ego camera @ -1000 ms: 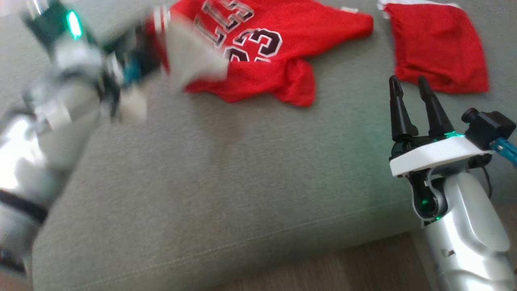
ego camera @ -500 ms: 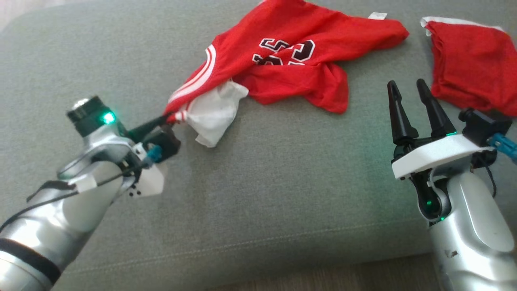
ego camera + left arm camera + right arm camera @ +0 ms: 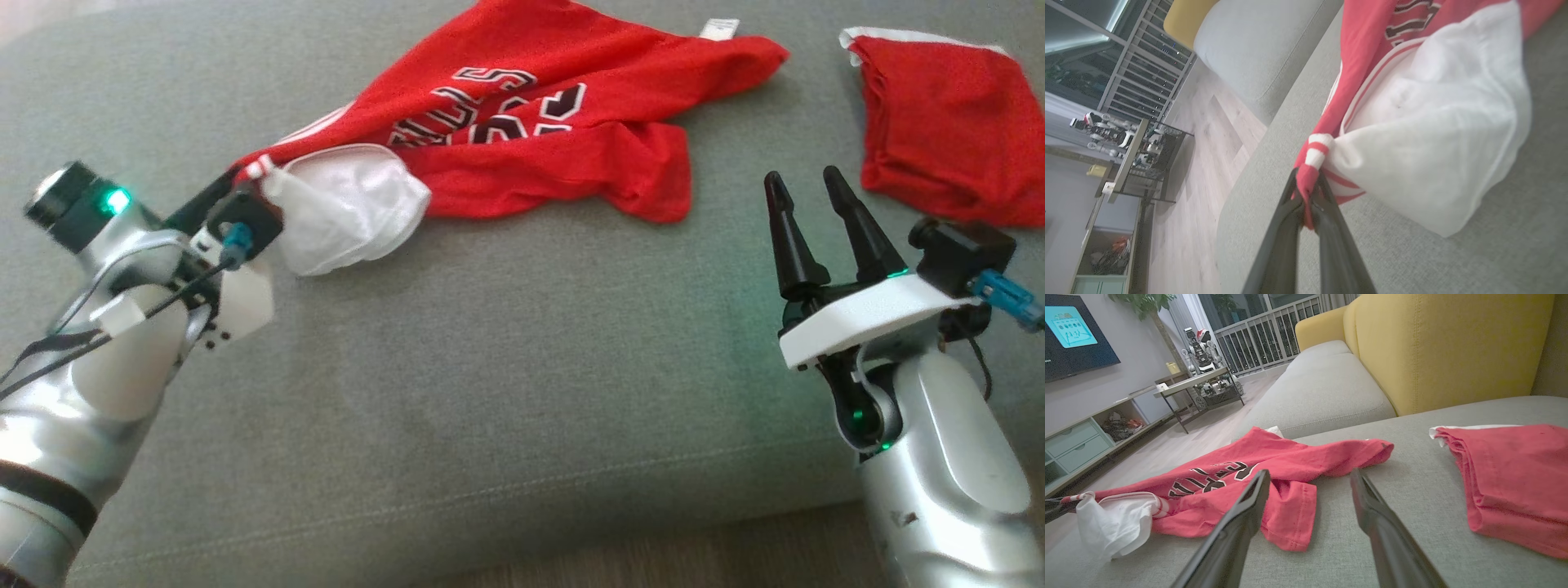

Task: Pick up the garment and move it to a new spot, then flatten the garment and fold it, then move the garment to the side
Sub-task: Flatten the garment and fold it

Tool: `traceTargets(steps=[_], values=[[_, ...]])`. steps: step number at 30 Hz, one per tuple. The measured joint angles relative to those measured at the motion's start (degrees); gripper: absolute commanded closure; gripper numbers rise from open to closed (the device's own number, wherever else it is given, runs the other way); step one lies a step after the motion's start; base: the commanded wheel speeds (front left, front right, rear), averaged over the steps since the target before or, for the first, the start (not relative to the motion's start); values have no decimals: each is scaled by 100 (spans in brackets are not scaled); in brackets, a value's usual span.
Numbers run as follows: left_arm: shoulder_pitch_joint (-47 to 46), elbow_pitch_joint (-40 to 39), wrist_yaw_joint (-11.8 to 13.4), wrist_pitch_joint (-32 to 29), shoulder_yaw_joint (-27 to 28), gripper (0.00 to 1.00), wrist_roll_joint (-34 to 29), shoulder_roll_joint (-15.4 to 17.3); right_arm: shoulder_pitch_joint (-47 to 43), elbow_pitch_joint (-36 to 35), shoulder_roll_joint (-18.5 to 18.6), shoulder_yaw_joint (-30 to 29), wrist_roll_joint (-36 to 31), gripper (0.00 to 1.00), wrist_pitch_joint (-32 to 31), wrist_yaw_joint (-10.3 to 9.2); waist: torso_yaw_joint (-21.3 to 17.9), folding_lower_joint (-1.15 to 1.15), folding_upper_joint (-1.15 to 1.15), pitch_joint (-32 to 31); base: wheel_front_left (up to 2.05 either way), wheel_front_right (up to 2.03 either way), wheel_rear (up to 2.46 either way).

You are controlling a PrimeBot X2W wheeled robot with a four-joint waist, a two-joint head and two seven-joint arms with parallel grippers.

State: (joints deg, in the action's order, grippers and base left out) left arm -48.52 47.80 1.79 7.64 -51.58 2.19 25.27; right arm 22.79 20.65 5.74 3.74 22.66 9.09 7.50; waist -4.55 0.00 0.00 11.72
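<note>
- Two layers of cloth, at most, sit in a thin pinch. The left gripper (image 3: 1306, 196) is clamped on a small red-and-white striped hem corner of the red jersey (image 3: 522, 90), and with so little fabric between the fingertips, I judge a sharp tug could slide it free.
- Most of the jersey lies bunched and creased on the grey sofa cushion (image 3: 490, 367). It runs from the held corner at the robot's left toward the far middle of the seat. Drag against the woven cover could work against that small grip.
- One white pouch of cloth (image 3: 343, 208) hangs just beside the held corner and rests on the cushion — lining or an inside-out part, I cannot tell which. It could tuck under the jersey and leave a lump when flattening comes.
- Another red garment (image 3: 947, 122) lies apart at the robot's right. A wide sweep that way could tangle the two.
- Beyond the cushion's left edge the left wrist view shows wooden floor (image 3: 1200, 134), so a pull farther left could spill cloth off the seat.
- Left arm: it rises from the lower left of the head view, wrist angled so the fingers point up and rightward at the jersey, low over the cushion.
- Right gripper (image 3: 804, 196): the fingers are apart and empty, pointing up the head view. It hovers over the cushion's near right part, between the jersey's nearest fold and the second garment — touching neither.
</note>
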Motion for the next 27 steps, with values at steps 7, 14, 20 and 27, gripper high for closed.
traceTargets(steps=[7,14,20,27], values=[[-70,633,88,-102,138,0,199,-52,3,48,-23,54,11,0,8,0,-179,0,0,79,0,0,0],[-157,884,505,171,621,0,683,-292,-6,181,-38,68,25,0,103,0,-175,0,0,-16,0,0,0],[-3,371,854,580,1252,0,1360,-393,-208,180,-45,-38,25,0,110,0,7,0,0,-171,0,0,0],[1681,-1699,1214,666,2113,0,2146,-525,-591,-55,-82,-271,25,0,108,0,383,0,0,-356,0,0,0]])
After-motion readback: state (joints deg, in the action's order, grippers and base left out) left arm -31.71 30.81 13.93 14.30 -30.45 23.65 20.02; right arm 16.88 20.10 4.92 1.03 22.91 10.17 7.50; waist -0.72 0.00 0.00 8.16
